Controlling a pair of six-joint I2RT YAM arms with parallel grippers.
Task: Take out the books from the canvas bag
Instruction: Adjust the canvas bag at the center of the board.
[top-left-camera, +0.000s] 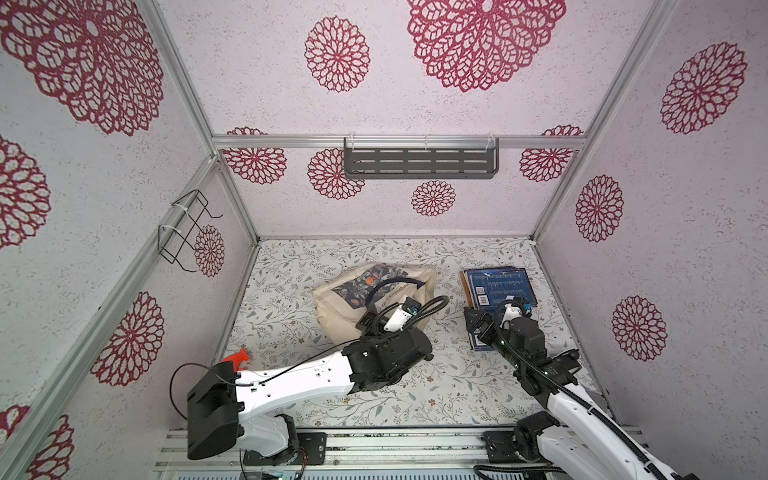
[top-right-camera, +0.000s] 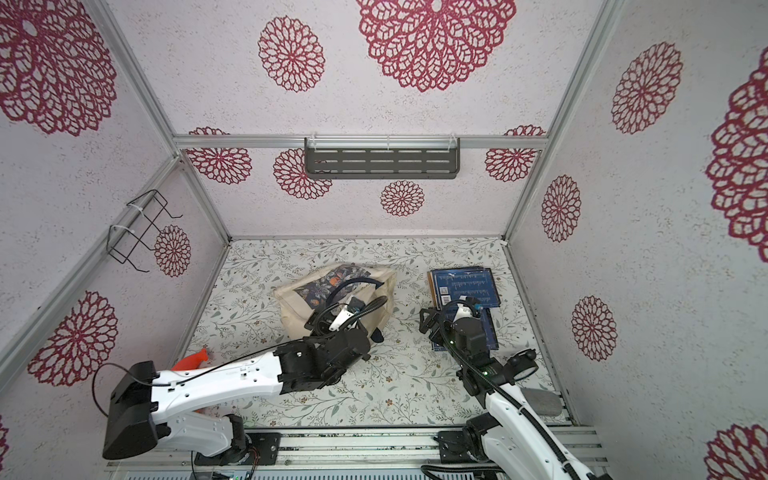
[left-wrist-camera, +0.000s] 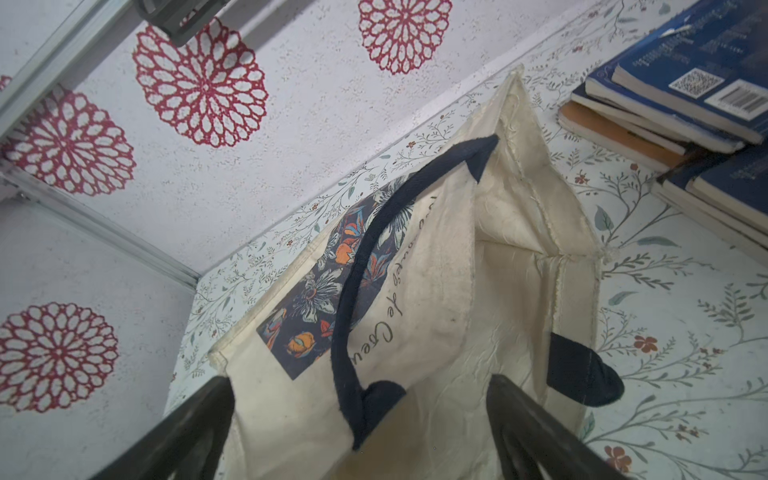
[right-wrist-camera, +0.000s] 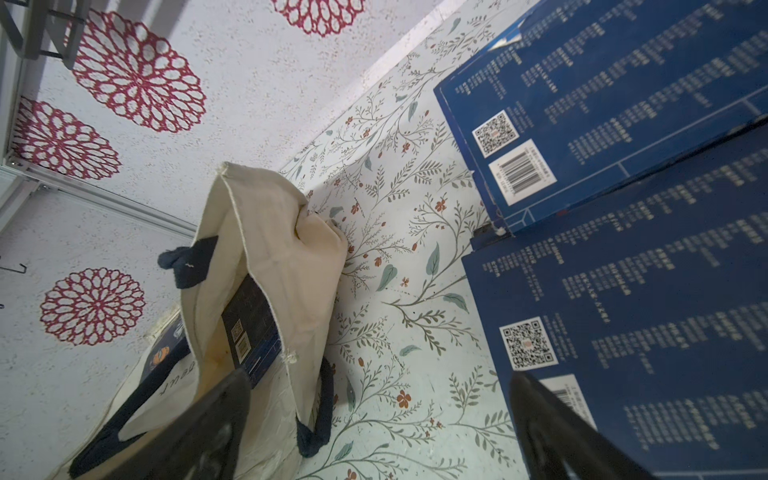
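Note:
The cream canvas bag (top-left-camera: 332, 307) (top-right-camera: 291, 309) stands in the middle of the table with its mouth open and its navy handle (left-wrist-camera: 353, 291) arched over the floral print. In the right wrist view a dark blue book (right-wrist-camera: 249, 328) shows inside the bag (right-wrist-camera: 266, 216). Several books (top-left-camera: 498, 286) (top-right-camera: 463, 286) (left-wrist-camera: 665, 104) lie stacked at the right, an orange-brown one (left-wrist-camera: 615, 137) low in the stack. Another blue book (right-wrist-camera: 644, 311) lies nearer. My left gripper (left-wrist-camera: 361, 380) (top-left-camera: 368, 322) hangs open over the bag's mouth, holding nothing. My right gripper (right-wrist-camera: 382, 376) (top-left-camera: 476, 322) is open and empty above the table (right-wrist-camera: 395, 257), between bag and books.
An orange-red object (top-left-camera: 237, 357) lies at the front left near the left arm's base. A grey slotted shelf (top-left-camera: 419, 162) hangs on the back wall and a wire rack (top-left-camera: 187, 232) on the left wall. A grey object (top-right-camera: 540, 401) lies at the front right.

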